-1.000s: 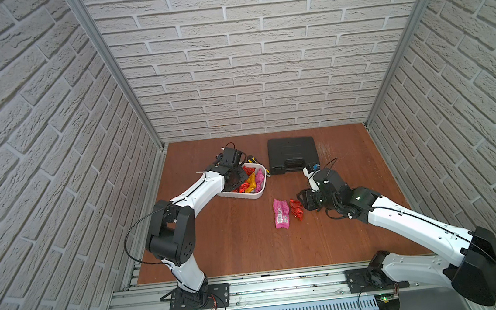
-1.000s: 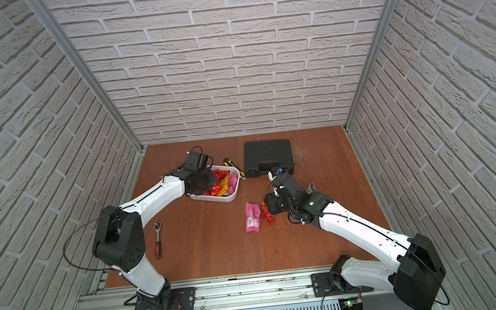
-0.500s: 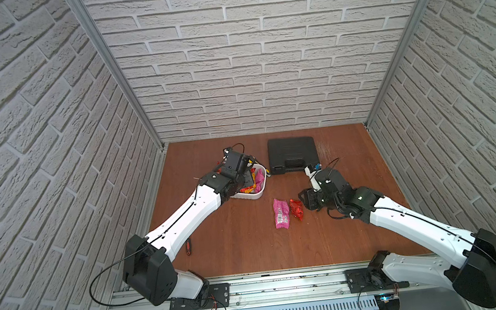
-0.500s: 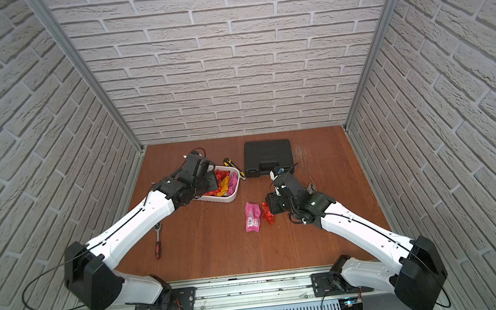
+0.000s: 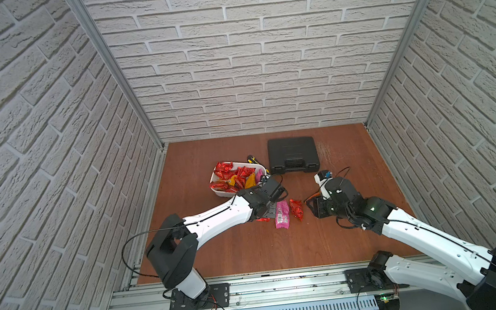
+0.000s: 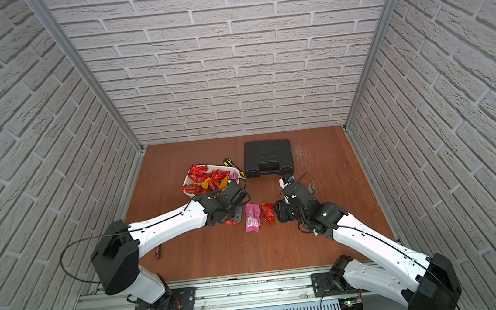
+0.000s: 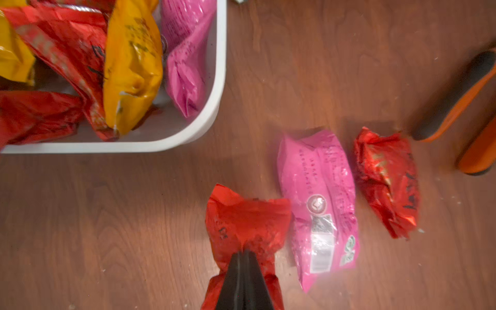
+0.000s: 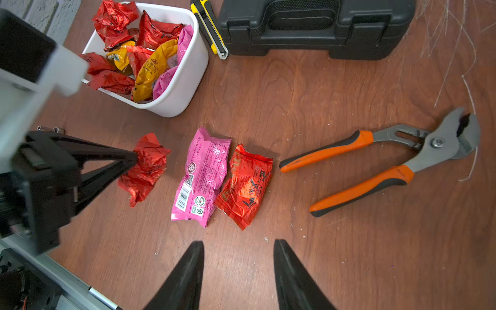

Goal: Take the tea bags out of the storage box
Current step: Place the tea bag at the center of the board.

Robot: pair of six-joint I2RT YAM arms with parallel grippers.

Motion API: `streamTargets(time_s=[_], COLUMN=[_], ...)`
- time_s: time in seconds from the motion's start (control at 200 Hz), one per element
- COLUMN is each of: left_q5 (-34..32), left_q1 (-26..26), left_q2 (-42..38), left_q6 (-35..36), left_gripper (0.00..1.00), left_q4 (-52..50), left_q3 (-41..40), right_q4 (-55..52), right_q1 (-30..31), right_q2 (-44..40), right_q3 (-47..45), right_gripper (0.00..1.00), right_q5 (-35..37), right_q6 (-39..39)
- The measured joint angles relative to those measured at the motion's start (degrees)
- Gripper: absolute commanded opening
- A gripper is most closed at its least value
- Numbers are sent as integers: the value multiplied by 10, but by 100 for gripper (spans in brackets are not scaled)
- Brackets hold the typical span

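Note:
The white storage box stands at the middle left of the table and holds several tea bags: red, yellow and pink. My left gripper is shut on a crumpled red tea bag, low over the table in front of the box. Beside it a pink tea bag and a red tea bag lie on the wood. My right gripper is open and empty, just right of those two.
A black hard case sits to the right of the box, with a yellow-black utility knife between them. Orange-handled pliers lie on the table right of the red tea bag. A small red-handled tool lies near the left arm's base.
My left arm has swung from the box out over the table, carrying a red tea bag down beside the pink one. The right gripper has barely moved.

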Motion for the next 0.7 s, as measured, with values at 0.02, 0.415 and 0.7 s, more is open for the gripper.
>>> streamTargets(time_s=[0.02,0.415,0.7], left_q5=[0,-20,-73], left_q1=[1,-2,19], left_q2=[7,18,-160], left_q6=[0,-23,-81], left_gripper=[0,47,49], left_q4=[4,26,38], left_q3=[0,1,-16], right_q4=[-2,-34,-8], right_q1=[0,-3,-4], right_q2=[-3,-54,28], right_q3=[0,0,48], right_gripper=[47,48,48], right_q5=[1,13,-55], right_q6=[0,-6,-78])
